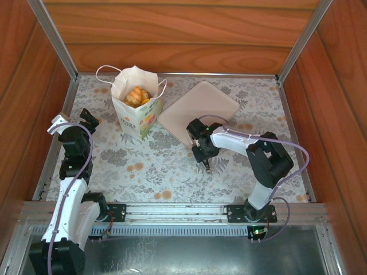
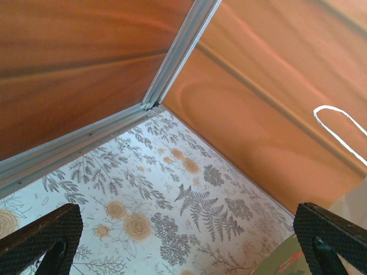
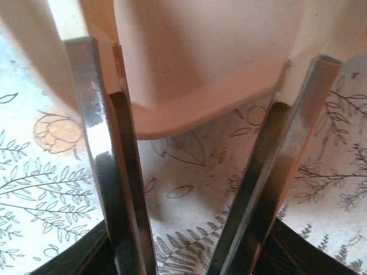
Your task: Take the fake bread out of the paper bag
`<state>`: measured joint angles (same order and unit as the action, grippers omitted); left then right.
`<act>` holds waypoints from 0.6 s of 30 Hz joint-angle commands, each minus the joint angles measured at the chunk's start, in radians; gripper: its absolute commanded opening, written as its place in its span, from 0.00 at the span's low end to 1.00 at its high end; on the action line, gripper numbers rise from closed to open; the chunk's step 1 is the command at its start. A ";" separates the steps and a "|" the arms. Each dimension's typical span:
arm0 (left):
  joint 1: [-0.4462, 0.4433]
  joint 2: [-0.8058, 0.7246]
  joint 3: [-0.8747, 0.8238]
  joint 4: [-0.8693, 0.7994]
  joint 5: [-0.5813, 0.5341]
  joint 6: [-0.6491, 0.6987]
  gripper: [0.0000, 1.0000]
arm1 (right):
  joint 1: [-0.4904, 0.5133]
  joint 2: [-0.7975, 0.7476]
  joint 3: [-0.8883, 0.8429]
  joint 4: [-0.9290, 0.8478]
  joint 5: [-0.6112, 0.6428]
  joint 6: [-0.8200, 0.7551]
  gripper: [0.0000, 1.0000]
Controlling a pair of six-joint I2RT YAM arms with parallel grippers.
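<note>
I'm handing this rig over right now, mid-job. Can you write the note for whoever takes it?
Left gripper: open, holding nothing, to the left of the paper bag.
Right gripper: jaws apart, a pair of metal tongs held between them, over the tablecloth at the near corner of the pink tray.
Fake bread: the pieces that show sit inside the upright, open bag.
Done: no piece is out yet.
Left: reach into the bag, lift each piece out and set it down; the tray looks a likely spot.
</note>
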<state>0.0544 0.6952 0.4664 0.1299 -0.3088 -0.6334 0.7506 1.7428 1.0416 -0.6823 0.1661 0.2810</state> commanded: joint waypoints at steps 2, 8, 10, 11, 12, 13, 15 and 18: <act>0.007 -0.008 0.017 -0.015 0.011 -0.008 1.00 | 0.046 -0.009 -0.045 0.031 0.030 0.048 0.57; 0.008 0.000 0.021 -0.016 0.026 -0.011 1.00 | 0.087 -0.017 -0.088 0.070 0.072 0.105 0.59; 0.008 0.000 0.022 -0.016 0.029 -0.012 1.00 | 0.097 -0.015 -0.100 0.100 0.085 0.131 0.59; 0.008 -0.001 0.021 -0.018 0.031 -0.013 1.00 | 0.103 -0.015 -0.110 0.117 0.096 0.145 0.59; 0.009 -0.003 0.020 -0.018 0.033 -0.013 1.00 | 0.107 -0.016 -0.121 0.131 0.107 0.155 0.59; 0.008 -0.006 0.020 -0.018 0.034 -0.012 1.00 | 0.111 -0.015 -0.131 0.143 0.118 0.167 0.59; 0.008 -0.012 0.020 -0.020 0.034 -0.011 1.00 | 0.119 -0.028 -0.161 0.168 0.144 0.190 0.59; 0.007 -0.020 0.023 -0.023 0.034 -0.006 1.00 | 0.128 -0.059 -0.207 0.194 0.169 0.213 0.56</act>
<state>0.0578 0.6910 0.4664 0.1253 -0.2840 -0.6365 0.8654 1.6676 0.9043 -0.5087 0.2771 0.4400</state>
